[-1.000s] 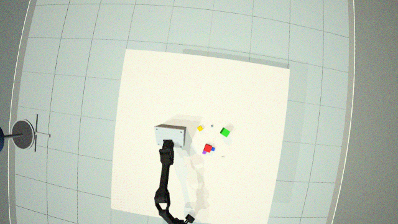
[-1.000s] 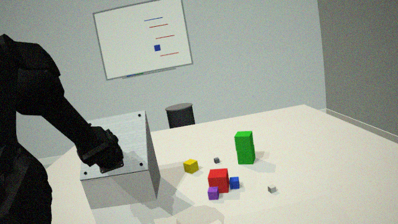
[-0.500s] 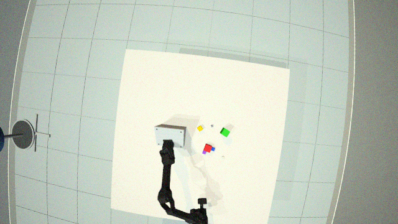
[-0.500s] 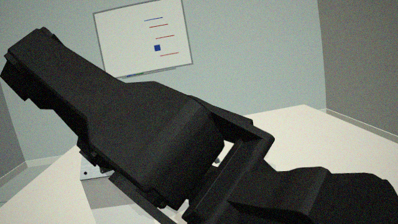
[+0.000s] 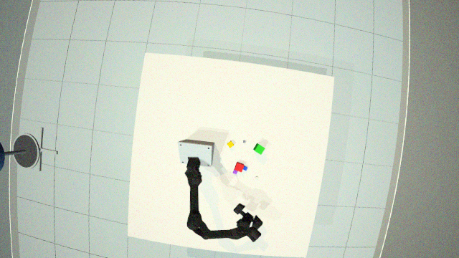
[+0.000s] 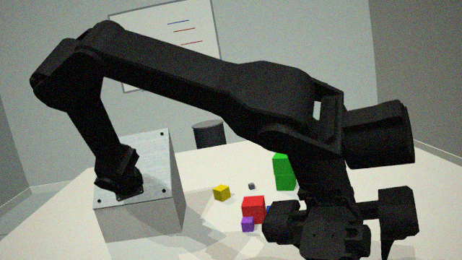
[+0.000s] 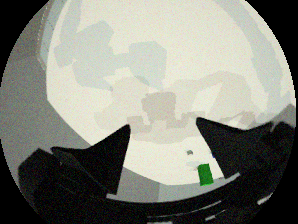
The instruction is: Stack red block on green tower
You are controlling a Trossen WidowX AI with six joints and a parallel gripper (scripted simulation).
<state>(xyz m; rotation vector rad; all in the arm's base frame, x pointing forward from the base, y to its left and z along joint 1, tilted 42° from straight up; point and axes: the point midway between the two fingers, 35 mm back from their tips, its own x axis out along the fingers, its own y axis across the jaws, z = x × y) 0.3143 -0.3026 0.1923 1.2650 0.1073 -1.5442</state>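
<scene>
The gripper [image 5: 247, 214] stood wide and empty, low in the top view. The red block [image 5: 239, 167] touched purple cube [image 5: 235, 172] and blue cube [image 5: 245, 168]; a grasp risked snagging them, or later toppling the green tower [image 6: 284, 176].

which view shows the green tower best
Exterior: the green tower stands upright, two blocks visibly stacked, its right edge hidden by the arm. Top shows only a small green square, no height. Wrist shows a tiny green sliver near the open claw.

The cream table [image 5: 287, 107] carries a red block [image 5: 239, 166], green tower [image 5: 259, 148] and yellow block [image 5: 230, 144].
</scene>
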